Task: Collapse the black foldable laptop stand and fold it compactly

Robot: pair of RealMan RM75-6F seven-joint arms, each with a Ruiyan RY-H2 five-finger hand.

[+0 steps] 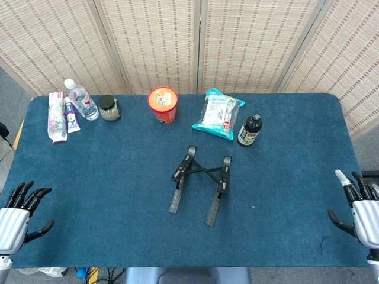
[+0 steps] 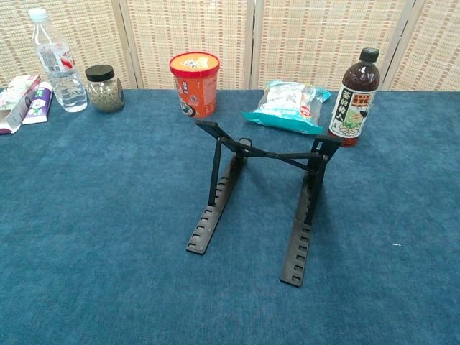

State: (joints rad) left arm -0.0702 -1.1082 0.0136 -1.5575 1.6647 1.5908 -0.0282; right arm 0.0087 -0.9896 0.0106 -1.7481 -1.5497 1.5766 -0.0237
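Your left hand [image 1: 18,216] rests at the table's near left corner with fingers spread, holding nothing. The black laptop stand [image 1: 200,184] sits unfolded mid-table on the blue cloth [image 1: 118,177], both notched rails flat and the cross-braces raised, nearer you than the orange cup [image 1: 163,104], snack bag [image 1: 218,113] and dark bottle [image 1: 249,130]. Your right hand [image 1: 361,207] waits at the near right edge, fingers likewise apart and empty.
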